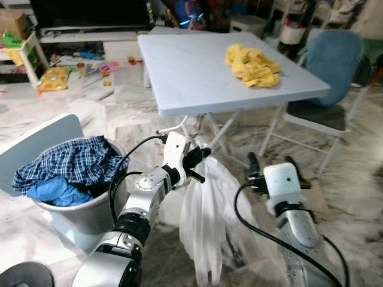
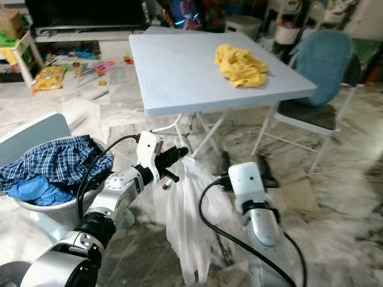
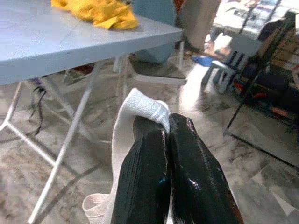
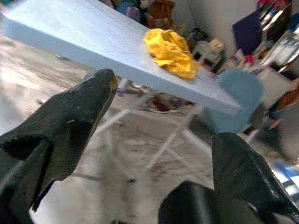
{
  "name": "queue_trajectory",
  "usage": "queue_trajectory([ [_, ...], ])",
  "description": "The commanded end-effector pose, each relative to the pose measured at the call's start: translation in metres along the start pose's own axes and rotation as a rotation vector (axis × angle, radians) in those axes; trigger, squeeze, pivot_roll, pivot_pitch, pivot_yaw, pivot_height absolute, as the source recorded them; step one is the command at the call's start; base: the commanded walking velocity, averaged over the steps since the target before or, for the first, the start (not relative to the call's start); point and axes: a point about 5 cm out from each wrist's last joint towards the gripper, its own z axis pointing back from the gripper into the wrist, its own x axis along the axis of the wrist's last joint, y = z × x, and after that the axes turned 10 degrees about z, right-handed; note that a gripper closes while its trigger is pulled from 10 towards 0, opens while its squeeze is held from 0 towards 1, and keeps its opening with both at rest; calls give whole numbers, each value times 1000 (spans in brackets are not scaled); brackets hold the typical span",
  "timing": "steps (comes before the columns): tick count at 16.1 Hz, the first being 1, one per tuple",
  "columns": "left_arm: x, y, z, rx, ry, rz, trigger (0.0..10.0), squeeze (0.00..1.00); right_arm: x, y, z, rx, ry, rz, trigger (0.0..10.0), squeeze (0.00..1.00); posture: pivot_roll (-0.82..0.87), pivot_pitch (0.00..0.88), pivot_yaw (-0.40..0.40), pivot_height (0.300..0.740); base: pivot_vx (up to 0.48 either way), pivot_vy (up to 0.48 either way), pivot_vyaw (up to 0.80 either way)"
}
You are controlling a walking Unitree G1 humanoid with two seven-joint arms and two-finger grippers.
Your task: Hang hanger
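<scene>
A white garment (image 1: 206, 221) hangs limp from my left gripper (image 1: 203, 154), which is shut on its top edge in front of the table and well above the floor. In the left wrist view the white fabric (image 3: 140, 105) folds over the closed black fingertips (image 3: 154, 149). I cannot make out a hanger inside the cloth. My right gripper (image 1: 272, 162) is open just to the right of the garment and holds nothing. The right wrist view has its fingers (image 4: 79, 112) spread wide and pointing toward the table.
A light blue folding table (image 1: 197, 72) stands ahead with a yellow cloth (image 1: 251, 64) on it. On the left, a grey laundry basket (image 1: 78, 215) holds plaid and blue clothes. A blue chair (image 1: 332, 60) is at the right. Toys litter the far floor. A dark rack frame (image 3: 254, 70) stands farther off.
</scene>
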Motion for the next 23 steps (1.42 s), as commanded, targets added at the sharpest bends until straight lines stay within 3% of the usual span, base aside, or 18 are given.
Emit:
queue_trajectory([
  [1,10,4,1,3,-29,-23,10000,0,-1,-17,4,-78,-6,37,10000,0,22,0,-63,740,307,0,0],
  [4,8,25,21,57,-26,4,10000,0,-9,-58,21,-205,28,116,10000,0,16,0,-55,740,284,0,0],
  [7,9,34,36,92,-38,2,10000,0,-15,-74,31,-244,60,158,10000,0,21,0,-52,740,264,0,0],
  [12,-4,20,42,59,-22,6,10000,0,-18,-65,37,-200,83,84,10000,0,29,0,-50,740,103,0,0],
  [17,-10,32,52,133,20,40,10000,0,-23,-54,43,-169,99,19,10000,0,24,0,-30,740,0,0,-104],
  [23,-6,31,44,143,13,50,10000,0,-25,-53,42,-163,105,12,10000,0,17,0,-37,740,0,123,-800],
])
